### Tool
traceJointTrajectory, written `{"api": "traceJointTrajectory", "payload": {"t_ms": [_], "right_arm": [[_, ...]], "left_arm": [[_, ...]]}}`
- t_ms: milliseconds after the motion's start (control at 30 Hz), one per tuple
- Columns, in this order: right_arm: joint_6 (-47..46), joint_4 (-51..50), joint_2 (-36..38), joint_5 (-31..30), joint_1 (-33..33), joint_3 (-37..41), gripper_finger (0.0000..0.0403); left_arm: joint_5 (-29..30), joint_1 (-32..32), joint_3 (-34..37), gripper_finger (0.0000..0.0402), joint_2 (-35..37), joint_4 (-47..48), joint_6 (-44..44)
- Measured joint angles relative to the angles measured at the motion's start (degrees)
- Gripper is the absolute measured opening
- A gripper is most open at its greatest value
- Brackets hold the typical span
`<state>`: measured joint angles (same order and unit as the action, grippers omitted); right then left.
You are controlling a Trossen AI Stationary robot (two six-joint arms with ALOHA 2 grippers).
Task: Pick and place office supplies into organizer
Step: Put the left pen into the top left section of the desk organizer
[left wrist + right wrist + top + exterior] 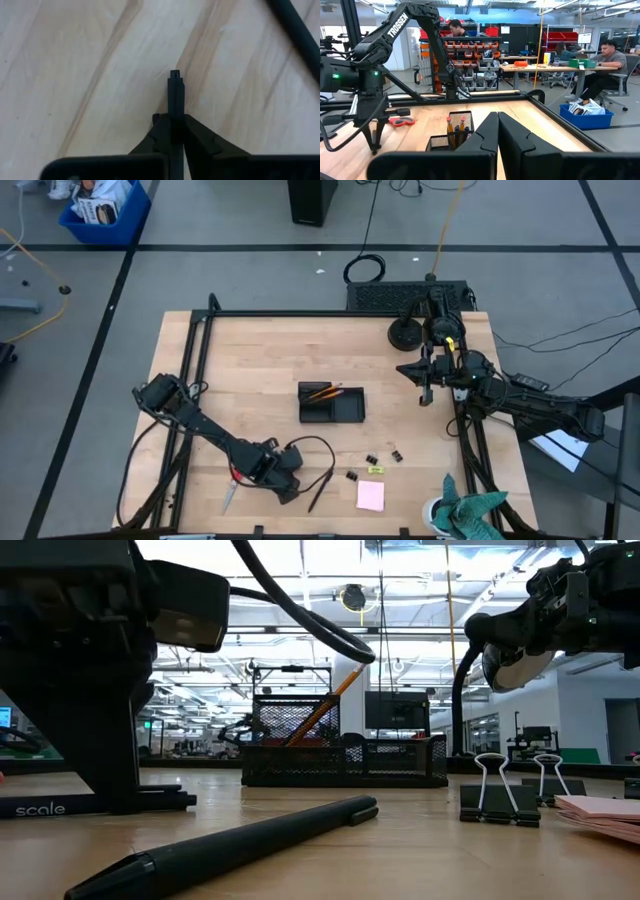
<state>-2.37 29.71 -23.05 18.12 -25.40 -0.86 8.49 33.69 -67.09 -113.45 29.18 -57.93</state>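
The left hand point(285, 480) is lowered to the wooden counter point(250, 370) near its front edge, left of centre. In the left wrist view its fingers point(197, 137) are seen closed tight around a slim black pen point(175, 95), whose tip projects just beyond them over the wood grain. A second black pen point(321, 486) lies flat on the counter just to the right of that hand, and in the low view it stretches across the foreground. Red-handled scissors point(232, 490) lie just to the left of the hand, their blades pointing toward the front edge.

The organizer point(331, 402) is placed near the middle of the counter. Orange pencils point(324, 392) are held in its rear left compartment, leaning at a slant; the other compartments look dark and their contents cannot be told.

Three black binder clips point(372, 460) are scattered between the organizer and the front edge, to the right of the loose pen. A pink sticky-note pad point(370, 496) lies near the front edge, and a small yellow pad point(376, 471) is just behind it. A teal plant in a white pot stands at the front right corner.

The right hand point(424, 394) is raised at the right side of the counter, well apart from the supplies, with its fingers point(487, 135) brought together and nothing between them.
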Motion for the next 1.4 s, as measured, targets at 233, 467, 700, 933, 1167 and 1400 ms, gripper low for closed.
{"api": "traceJointTrajectory", "payload": {"t_ms": [233, 467, 700, 933, 1167, 1400], "right_arm": [[0.0, 0.0, 0.0, 0.0, 0.0, 0.0, 0.0], [-0.5, 0.0, 0.0, 0.0, 0.0, 0.0, 0.0], [-1.3, 0.0, -0.2, 0.0, 0.0, 0.0, 0.0], [-1.0, 0.0, -0.1, 0.0, 0.0, 0.0, 0.0], [-0.9, -0.7, -0.1, 0.0, 0.0, 0.0, 0.0], [1.6, -0.8, -0.2, -0.1, 0.0, 0.0, 0.0]], "left_arm": [[8.8, 0.6, 0.1, 0.002, 0.3, -1.9, 7.9], [31.6, -0.9, 0.3, 0.0035, 5.8, -5.7, 23.7], [34.9, -7.3, 0.2, 0.0014, 16.2, -10.0, 44.1], [22.8, -18.5, 7.4, 0.0034, 23.6, -33.9, 66.5], [-1.9, -31.6, 25.7, 0.0022, 24.5, -75.8, 67.9], [-10.0, -35.7, 32.7, 0.0021, 19.6, -92.9, 64.5]]}}
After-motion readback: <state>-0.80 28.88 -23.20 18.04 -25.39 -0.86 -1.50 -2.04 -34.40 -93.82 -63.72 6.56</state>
